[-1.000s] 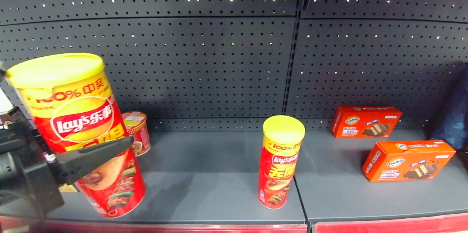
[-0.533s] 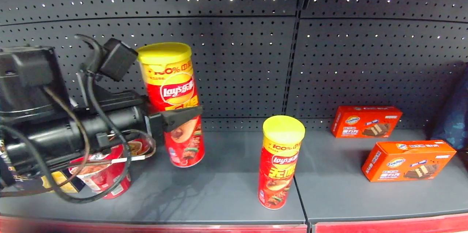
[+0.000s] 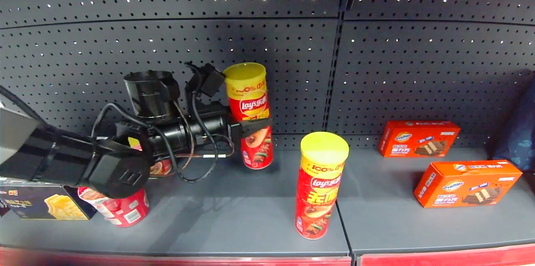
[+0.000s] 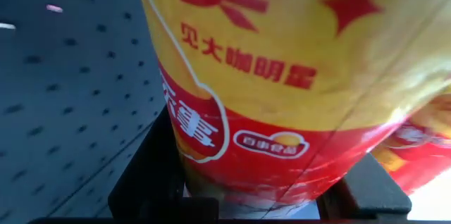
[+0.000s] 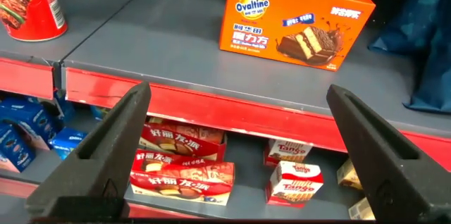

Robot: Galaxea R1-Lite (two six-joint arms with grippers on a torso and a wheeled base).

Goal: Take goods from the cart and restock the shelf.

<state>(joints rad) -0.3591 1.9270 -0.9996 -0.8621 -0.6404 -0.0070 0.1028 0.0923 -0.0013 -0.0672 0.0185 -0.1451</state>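
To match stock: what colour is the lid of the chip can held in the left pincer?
Yellow lid on the held chip can; clearest in the head view.

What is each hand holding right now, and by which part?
The left hand grips the chip can around its body, just below the middle. The right hand is open, holding nothing.

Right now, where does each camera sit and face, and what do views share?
Head view: on the head, facing forward and down at the shelf; left arm shows, jaws shut on the held chip can.
Left wrist view: on that wrist, facing the held chip can and pegboard; jaws flank it.
Right wrist view: on that wrist, low before the shelf, facing the front orange box; jaws open.
Shared: head and left wrist, that can; head and right wrist, that box.
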